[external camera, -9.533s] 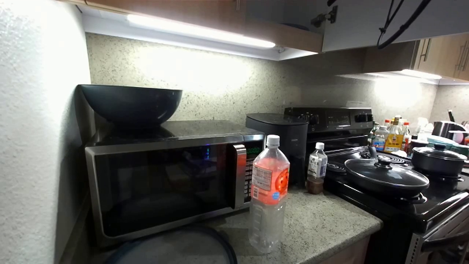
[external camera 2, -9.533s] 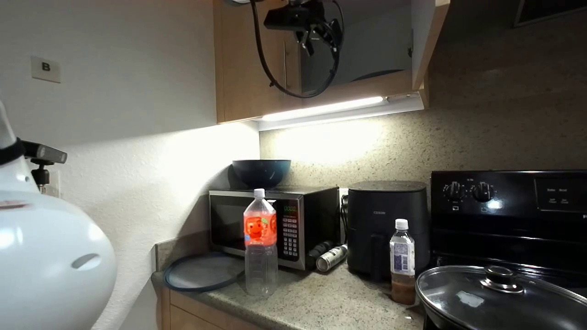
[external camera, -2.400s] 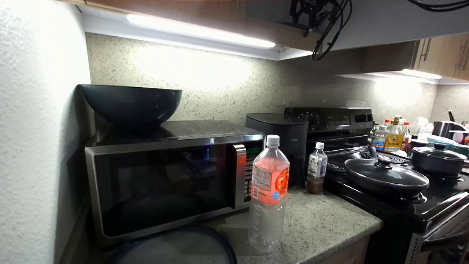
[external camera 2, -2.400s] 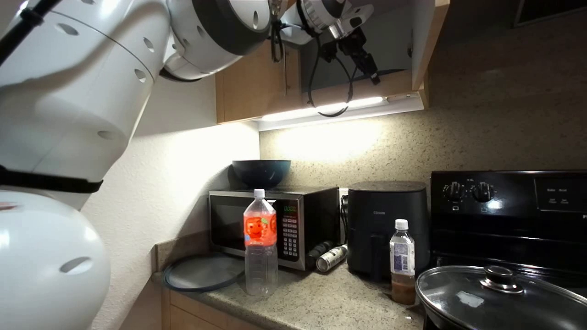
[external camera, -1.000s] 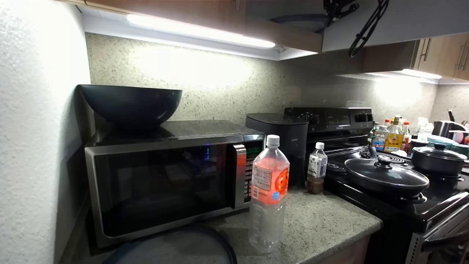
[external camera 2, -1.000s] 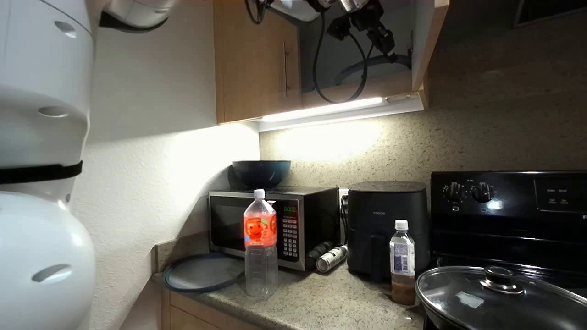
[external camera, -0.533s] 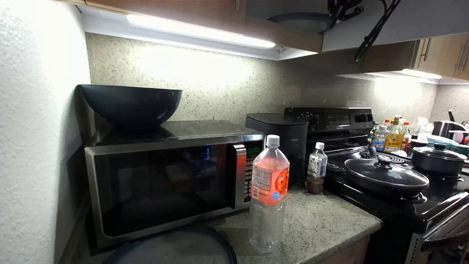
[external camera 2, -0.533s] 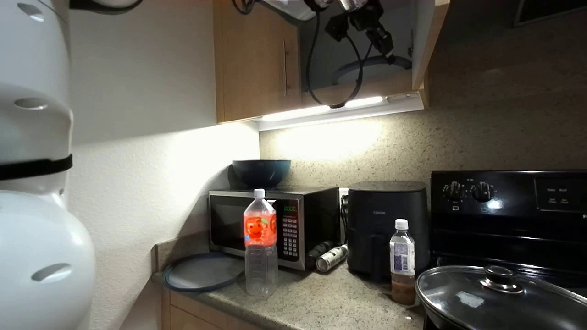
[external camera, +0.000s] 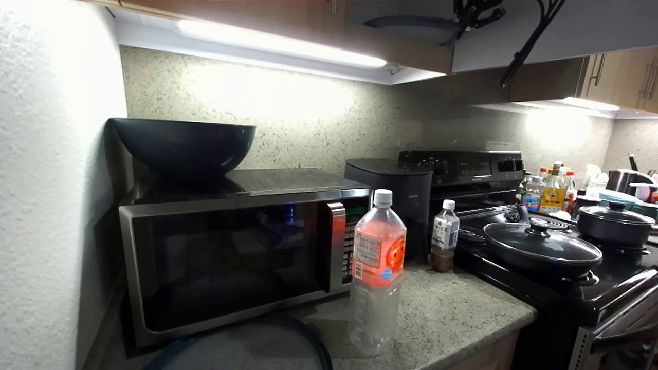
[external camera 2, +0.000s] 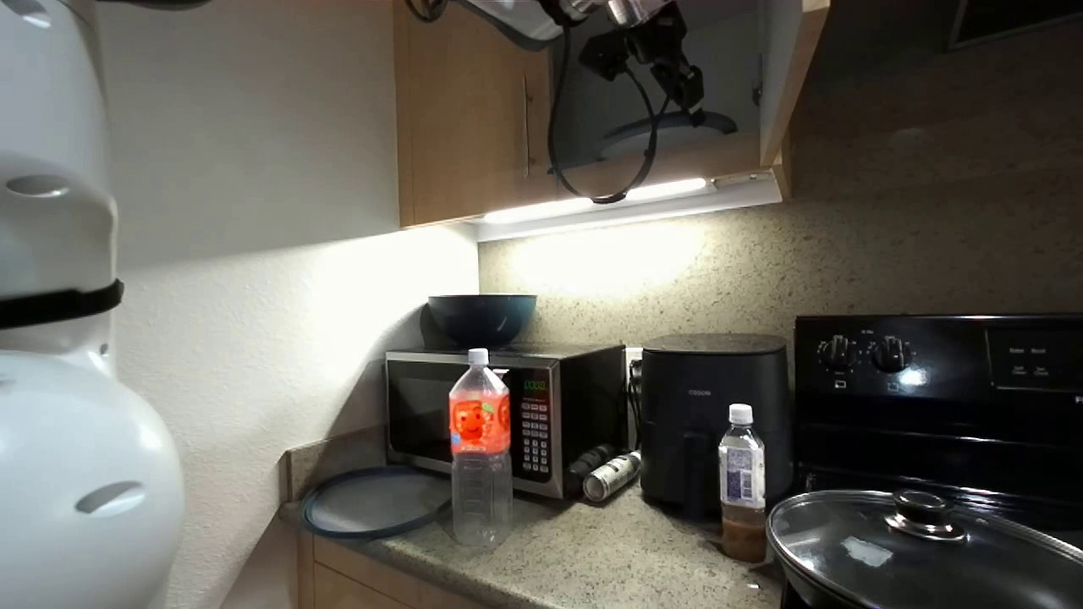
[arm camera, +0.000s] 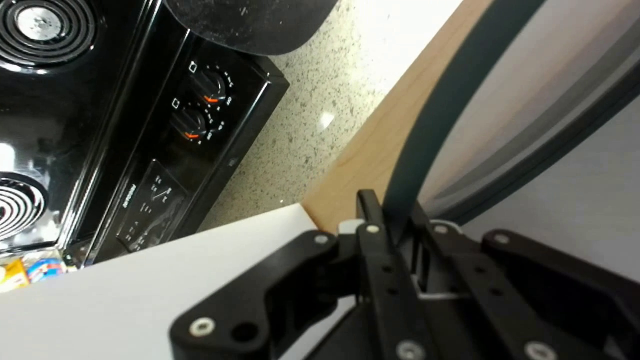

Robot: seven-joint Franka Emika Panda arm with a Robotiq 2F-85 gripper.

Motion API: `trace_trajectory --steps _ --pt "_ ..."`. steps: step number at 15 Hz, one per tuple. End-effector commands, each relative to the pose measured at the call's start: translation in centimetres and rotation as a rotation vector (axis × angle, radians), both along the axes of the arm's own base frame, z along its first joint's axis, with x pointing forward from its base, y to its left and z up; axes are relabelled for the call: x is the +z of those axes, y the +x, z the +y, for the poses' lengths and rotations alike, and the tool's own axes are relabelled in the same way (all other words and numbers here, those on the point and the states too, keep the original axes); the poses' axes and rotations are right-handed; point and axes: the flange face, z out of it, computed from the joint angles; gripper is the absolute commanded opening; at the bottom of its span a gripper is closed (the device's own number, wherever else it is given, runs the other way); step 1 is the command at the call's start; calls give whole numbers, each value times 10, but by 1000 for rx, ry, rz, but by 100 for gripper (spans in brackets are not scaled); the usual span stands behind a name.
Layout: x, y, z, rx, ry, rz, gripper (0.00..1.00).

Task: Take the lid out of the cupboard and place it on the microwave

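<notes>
Blue-grey lid (external camera: pixel 414 22): at the mouth of the opened cupboard (external camera 2: pixel 465 110), higher than the microwave (external camera: pixel 231 257) (which carries a dark bowl (external camera: pixel 185 146)) | tool (arm camera: pixel 394 216): fingers almost together, pinching the lid's rim between them

In an exterior view the claw (external camera 2: pixel 696 115) is at one o'clock, its tip touching the rim of the lid (external camera 2: pixel 681 135) in the open cupboard (external camera 2: pixel 461 118). Toward seven the microwave (external camera 2: pixel 535 423) stands on the table (external camera 2: pixel 592 550), a dark bowl (external camera 2: pixel 482 321) on top, a tall bottle (external camera 2: pixel 481 448) and a flat blue-rimmed disc (external camera 2: pixel 376 501) in front. At four o'clock stands an air fryer (external camera 2: pixel 711 385), a small bottle (external camera 2: pixel 742 482) in front of it; just past three is the stove (external camera 2: pixel 939 406).
</notes>
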Motion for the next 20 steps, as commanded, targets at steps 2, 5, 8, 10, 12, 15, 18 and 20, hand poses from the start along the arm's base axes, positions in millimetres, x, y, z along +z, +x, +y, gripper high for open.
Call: trace_trajectory --steps 2,5,8,10,12,15,18,20 --pt "-10 -45 25 191 -39 -3 3" --pt "-11 -64 26 247 -30 -6 3" --pt "-14 -79 24 276 -28 -14 3" --pt "-16 -86 21 276 -19 -20 3" --pt "-18 -95 15 255 0 -31 3" --pt "-25 -111 1 212 28 -48 3" --pt "-33 -121 -14 165 46 -68 3" --pt "-38 -126 -20 149 54 -73 3"
